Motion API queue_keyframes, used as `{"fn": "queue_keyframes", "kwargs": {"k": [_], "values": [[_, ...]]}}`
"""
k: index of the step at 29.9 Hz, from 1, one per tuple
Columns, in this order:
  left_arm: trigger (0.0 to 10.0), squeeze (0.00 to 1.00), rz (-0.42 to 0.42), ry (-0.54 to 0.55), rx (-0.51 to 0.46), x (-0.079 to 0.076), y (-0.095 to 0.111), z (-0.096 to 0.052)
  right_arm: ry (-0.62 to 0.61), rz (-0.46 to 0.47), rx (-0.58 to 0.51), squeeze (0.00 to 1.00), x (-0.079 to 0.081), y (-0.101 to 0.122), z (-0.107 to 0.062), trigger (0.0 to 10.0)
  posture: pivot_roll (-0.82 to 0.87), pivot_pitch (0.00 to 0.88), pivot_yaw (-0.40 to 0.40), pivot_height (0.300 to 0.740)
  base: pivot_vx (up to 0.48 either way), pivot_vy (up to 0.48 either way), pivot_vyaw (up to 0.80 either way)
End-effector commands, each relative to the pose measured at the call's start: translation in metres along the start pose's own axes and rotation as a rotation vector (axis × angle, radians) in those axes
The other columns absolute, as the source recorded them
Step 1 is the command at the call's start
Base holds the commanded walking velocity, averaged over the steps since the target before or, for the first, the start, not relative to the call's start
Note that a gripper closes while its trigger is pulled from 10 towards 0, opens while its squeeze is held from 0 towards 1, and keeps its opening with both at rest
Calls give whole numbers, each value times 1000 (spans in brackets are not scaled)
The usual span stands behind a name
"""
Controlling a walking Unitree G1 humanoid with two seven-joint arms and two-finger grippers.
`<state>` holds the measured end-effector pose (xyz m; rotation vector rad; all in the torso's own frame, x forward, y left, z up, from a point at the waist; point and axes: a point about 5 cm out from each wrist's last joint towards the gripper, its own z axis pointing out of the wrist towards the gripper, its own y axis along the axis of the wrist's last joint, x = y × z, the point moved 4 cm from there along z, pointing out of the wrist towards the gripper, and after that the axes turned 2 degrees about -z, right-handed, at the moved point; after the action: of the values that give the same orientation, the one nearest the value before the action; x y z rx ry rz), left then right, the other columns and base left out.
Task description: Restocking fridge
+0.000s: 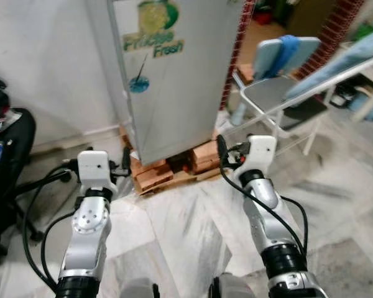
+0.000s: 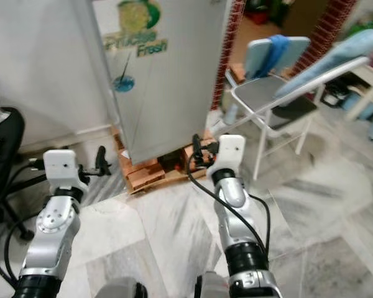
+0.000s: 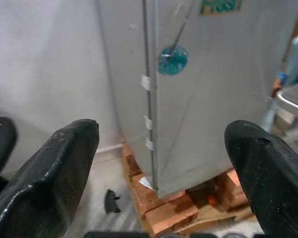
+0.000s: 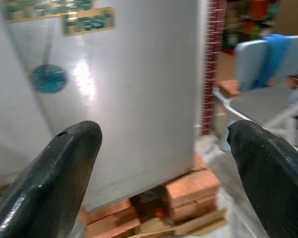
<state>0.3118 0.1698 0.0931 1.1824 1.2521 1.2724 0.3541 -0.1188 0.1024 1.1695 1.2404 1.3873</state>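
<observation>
Both grippers, left [image 3: 161,173] and right [image 4: 164,171], are held forward with fingers spread and empty, aimed at the closed silver fridge with green lettering [image 1: 180,74] (raised on red bricks [image 1: 174,167]), apparently for door access.

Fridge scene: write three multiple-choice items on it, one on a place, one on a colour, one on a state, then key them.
1. What does the tall silver fridge stand on?
A. red bricks
B. a blue rug
C. a metal cart

2. What colour is the round sticker on the fridge door?
A. yellow
B. teal blue
C. red

3. How is the fridge door?
A. wide open
B. removed
C. shut

Key: 1 A, stacked red bricks show under its base. 2 B, the left wrist view shows it teal blue. 3 C, the door lies flush, and both the left gripper and right gripper are open, short of it.
</observation>
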Motion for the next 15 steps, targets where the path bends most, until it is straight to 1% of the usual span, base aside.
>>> {"fn": "queue_keyframes", "kwargs": {"k": [1, 3, 5, 6, 8, 11, 14, 15], "values": [[10000, 0, 1, -20, 1, -7, -1, 1, -34, -10, 6, 0, -13, -1, -2, 10000, 103, 58, 4, 740, 0, 480, -800], [10000, 0, 13, -56, -31, -8, 3, 0, -35, -14, 3, 0, -14, 0, -1, 10000, 105, 56, 1, 740, 0, 465, -800], [10000, 0, 11, -66, -42, -8, 5, 0, -35, -15, 2, 0, -15, 0, -1, 10000, 105, 56, 1, 740, 0, 450, -800], [10000, 0, 30, -58, -53, -7, 7, 0, -35, -15, 2, 0, -15, 1, 0, 10000, 105, 55, 0, 740, 356, 322, -800], [10000, 0, 9, -34, -40, -6, 9, 2, -39, -13, 1, 0, -15, 1, 1, 10000, 107, 51, -3, 740, 354, 322, -800], [10000, 0, 1, -35, -32, -8, 9, 4, -41, -12, 2, 0, -16, 1, 2, 10000, 109, 47, -6, 740, 334, 344, -598], [10000, 0, 0, -32, -23, -8, 6, 5, -42, -12, 1, 0, -16, 2, 3, 10000, 108, 43, -7, 740, 256, 406, 0], [10000, 0, 11, -51, -32, -10, 5, 3, -46, -16, -4, 0, -17, 3, 4, 10000, 108, 42, -8, 740, 240, 416, 0]]}}
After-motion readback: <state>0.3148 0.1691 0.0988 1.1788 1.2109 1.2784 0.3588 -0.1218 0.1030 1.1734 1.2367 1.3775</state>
